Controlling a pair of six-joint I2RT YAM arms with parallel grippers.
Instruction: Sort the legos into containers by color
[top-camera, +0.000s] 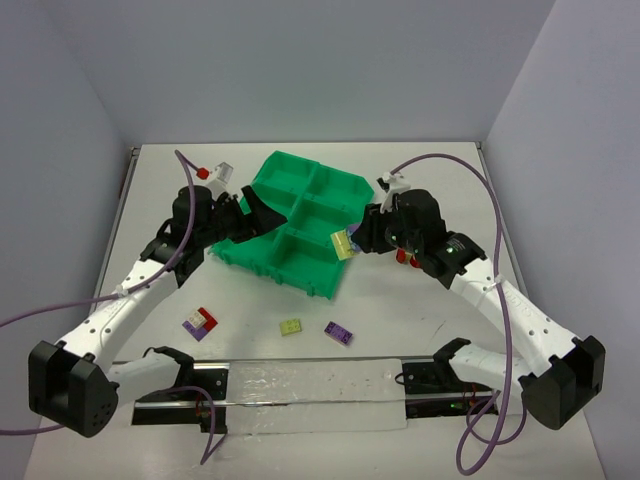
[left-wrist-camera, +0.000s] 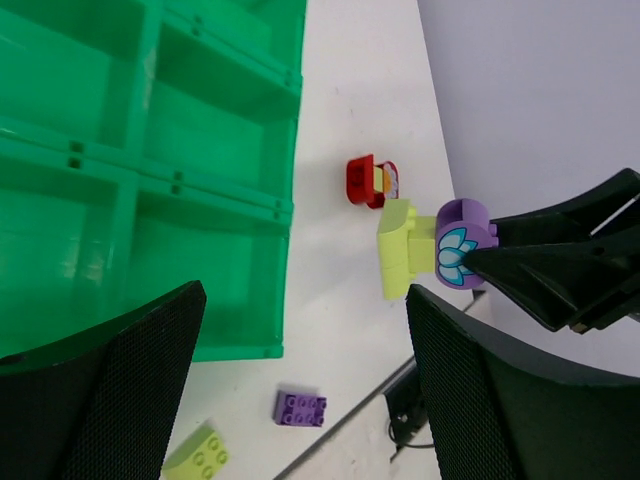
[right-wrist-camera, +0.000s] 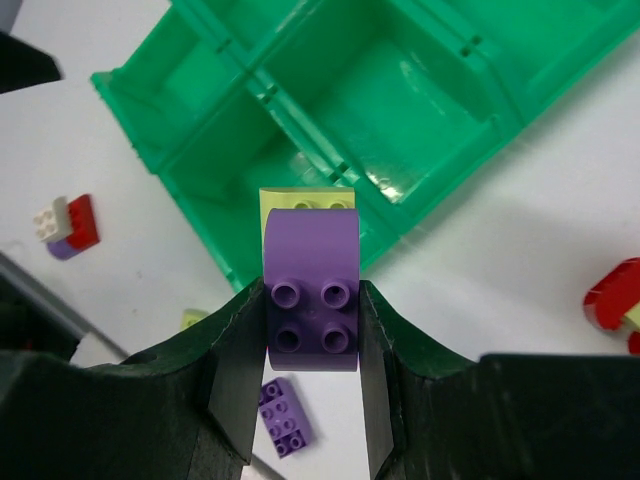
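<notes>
The green tray (top-camera: 262, 183) lies mid-table, its compartments looking empty. My right gripper (top-camera: 356, 240) is shut on a purple brick (right-wrist-camera: 310, 260) that has a yellow-green brick (right-wrist-camera: 305, 198) stuck to it, and holds them well above the tray's near right edge (right-wrist-camera: 215, 255). The left wrist view shows this pair (left-wrist-camera: 440, 248) too. My left gripper (top-camera: 258, 215) is open and empty over the tray's left side. On the table in front lie a red, white and purple stack (top-camera: 200, 322), a yellow brick (top-camera: 291, 326) and a purple brick (top-camera: 338, 333).
A red brick (top-camera: 405, 256) with a light piece on it lies on the table right of the tray, under my right arm; it also shows in the left wrist view (left-wrist-camera: 368, 182). A pale strip (top-camera: 300, 390) runs along the near edge between the arm bases.
</notes>
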